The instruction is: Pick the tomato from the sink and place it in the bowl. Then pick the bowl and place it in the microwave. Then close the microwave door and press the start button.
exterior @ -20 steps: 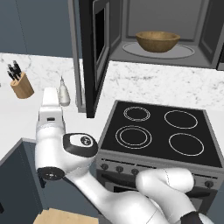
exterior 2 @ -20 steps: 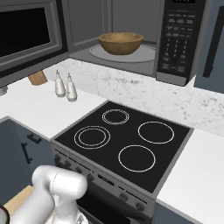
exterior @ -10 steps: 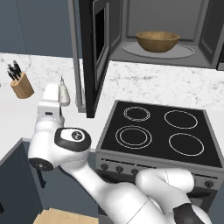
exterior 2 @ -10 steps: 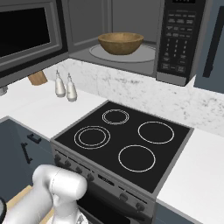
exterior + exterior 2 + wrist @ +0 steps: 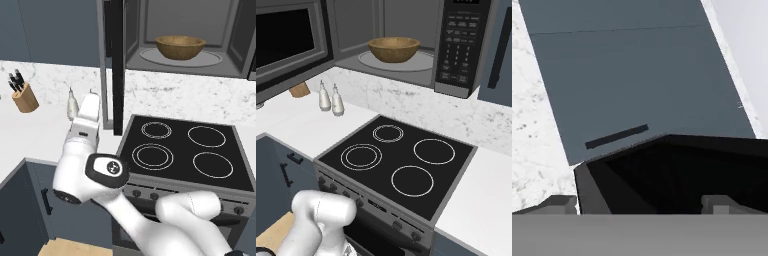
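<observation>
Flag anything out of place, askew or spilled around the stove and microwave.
Nothing spilled or askew. The wide light-brown wooden bowl sits upright on the turntable of the dark built-in microwave, and its black-framed door hangs wide open.

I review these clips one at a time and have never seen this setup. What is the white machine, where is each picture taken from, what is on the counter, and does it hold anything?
The white machine is a robot arm on a driving base in a rendered kitchen. Two pictures come from cameras on the base, behind the arm to its left and right. The third looks along the hand, whose two tips stand wide apart with nothing between them, facing the microwave door and a grey cabinet.

The wooden bowl sits inside the open microwave, above a black stove. On the counter stand two small bottles and a knife block. Whether the tomato is in the bowl cannot be seen.
</observation>
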{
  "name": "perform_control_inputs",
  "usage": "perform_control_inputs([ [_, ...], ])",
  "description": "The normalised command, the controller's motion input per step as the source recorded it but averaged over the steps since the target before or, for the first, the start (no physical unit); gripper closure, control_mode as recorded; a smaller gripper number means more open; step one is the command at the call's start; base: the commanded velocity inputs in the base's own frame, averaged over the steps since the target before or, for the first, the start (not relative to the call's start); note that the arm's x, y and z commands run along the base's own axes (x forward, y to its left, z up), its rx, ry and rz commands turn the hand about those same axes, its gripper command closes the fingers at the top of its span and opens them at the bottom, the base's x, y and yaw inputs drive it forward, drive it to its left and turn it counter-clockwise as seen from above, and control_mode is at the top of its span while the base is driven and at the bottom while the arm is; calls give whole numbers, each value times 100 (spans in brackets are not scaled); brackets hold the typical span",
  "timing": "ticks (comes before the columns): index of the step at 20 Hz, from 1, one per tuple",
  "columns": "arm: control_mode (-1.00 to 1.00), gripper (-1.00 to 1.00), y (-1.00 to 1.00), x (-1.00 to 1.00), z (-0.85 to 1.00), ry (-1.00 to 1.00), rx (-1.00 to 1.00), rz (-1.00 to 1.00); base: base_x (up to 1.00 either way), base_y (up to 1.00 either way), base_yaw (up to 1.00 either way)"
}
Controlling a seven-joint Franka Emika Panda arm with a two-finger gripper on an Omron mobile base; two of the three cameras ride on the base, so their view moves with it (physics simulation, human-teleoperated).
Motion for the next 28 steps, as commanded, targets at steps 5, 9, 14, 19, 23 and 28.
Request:
perform_control_inputs([
  [5, -100, -100, -90, -37, 52, -12, 15, -8, 0, 0, 0],
  [9, -100, -100, -100, -6, 59, 0, 24, -6, 0, 0, 0],
  [14, -100, -100, -100, -6, 54, 5, 24, -5, 0, 0, 0],
  [19, -100, -100, -100, 7, 26, 16, 22, -3, 0, 0, 0],
  [23, -100, -100, -84, 69, 0, 17, 16, 0, 0, 0, 0],
  [28, -100, -100, -74, 81, 0, 12, 15, 0, 0, 0, 0],
])
